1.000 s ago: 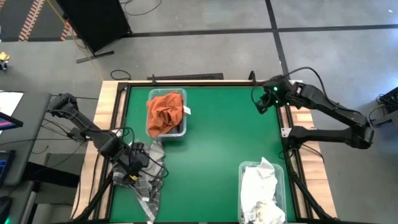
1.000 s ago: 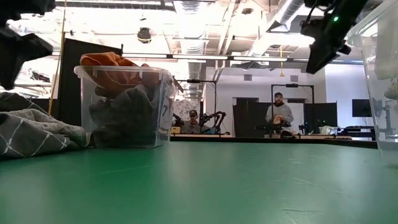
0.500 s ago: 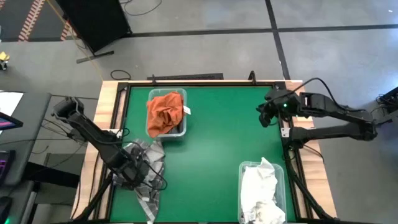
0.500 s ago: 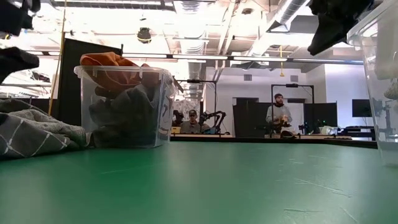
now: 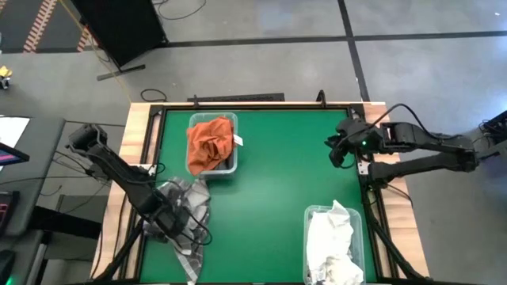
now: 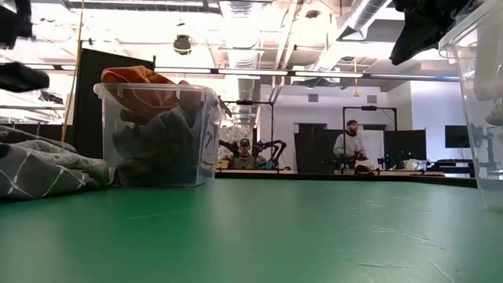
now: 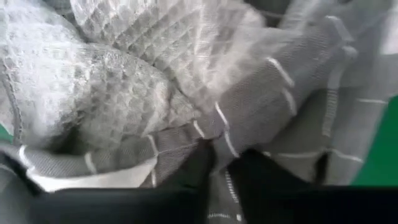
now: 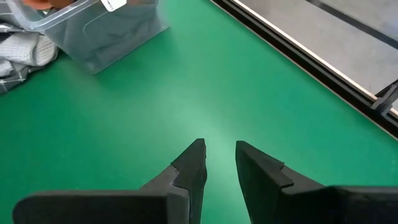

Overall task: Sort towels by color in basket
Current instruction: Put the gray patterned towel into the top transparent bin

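The grey plaid towel (image 5: pixel 194 199) lies crumpled on the green table near its left edge and shows in the low view at the left (image 6: pixel 39 165). My left gripper (image 5: pixel 170 218) is down on it and shut on its cloth (image 7: pixel 124 93). A rust-orange towel (image 5: pixel 209 139) tops a dark grey one (image 6: pixel 157 145) in the clear bin (image 5: pixel 230 120) at the far left. White towels (image 5: pixel 331 241) fill a second clear bin (image 5: pixel 360 237) at the near right. My right gripper (image 8: pixel 219 155) hangs over the table's right edge, open by a narrow gap, with nothing between its fingers. My left gripper pinches a raised fold of the plaid towel (image 7: pixel 219 134) between its two fingers (image 7: pixel 200 167). It comes from above, pointing down. The towel lies slack and bunched on the table around the fingers; how many layers are in the pinch I cannot tell.
Bare green table (image 5: pixel 277 182) stretches between the two bins. A dark raised rim (image 5: pixel 155 134) borders the table. Beyond the far edge, people stand at other stations in the room (image 6: pixel 350 145).
My left gripper has gone a little toward the near edge and down onto the plaid towel. My right gripper has moved along the right edge toward the near side. The towels and bins have stayed in place.
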Robot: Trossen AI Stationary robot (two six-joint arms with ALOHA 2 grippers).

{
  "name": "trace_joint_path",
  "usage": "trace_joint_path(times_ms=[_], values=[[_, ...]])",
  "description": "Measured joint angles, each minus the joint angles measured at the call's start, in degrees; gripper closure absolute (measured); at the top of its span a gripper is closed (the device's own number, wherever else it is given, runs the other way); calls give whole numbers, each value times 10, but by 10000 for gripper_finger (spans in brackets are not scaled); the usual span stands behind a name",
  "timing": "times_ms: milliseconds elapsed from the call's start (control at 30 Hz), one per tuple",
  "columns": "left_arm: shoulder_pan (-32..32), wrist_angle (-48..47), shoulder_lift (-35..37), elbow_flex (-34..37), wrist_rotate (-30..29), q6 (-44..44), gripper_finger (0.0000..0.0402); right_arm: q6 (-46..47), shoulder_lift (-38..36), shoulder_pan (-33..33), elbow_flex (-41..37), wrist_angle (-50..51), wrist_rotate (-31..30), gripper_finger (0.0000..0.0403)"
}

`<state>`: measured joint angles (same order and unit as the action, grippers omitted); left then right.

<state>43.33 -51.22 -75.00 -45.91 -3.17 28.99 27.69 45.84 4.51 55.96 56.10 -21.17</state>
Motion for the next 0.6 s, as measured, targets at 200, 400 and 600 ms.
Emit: trace_joint_path(times_ms=[200, 400, 600], values=[[0, -31, 77, -24, -23, 6, 396, 4, 4, -8, 0, -1, -2, 285], [0, -57, 137, -97, -138, -50, 400, 4, 14, -8, 0, -5, -2, 285], [0, -68, 163, -201, -325, -181, 401, 3, 22, -8, 0, -17, -2, 285]])
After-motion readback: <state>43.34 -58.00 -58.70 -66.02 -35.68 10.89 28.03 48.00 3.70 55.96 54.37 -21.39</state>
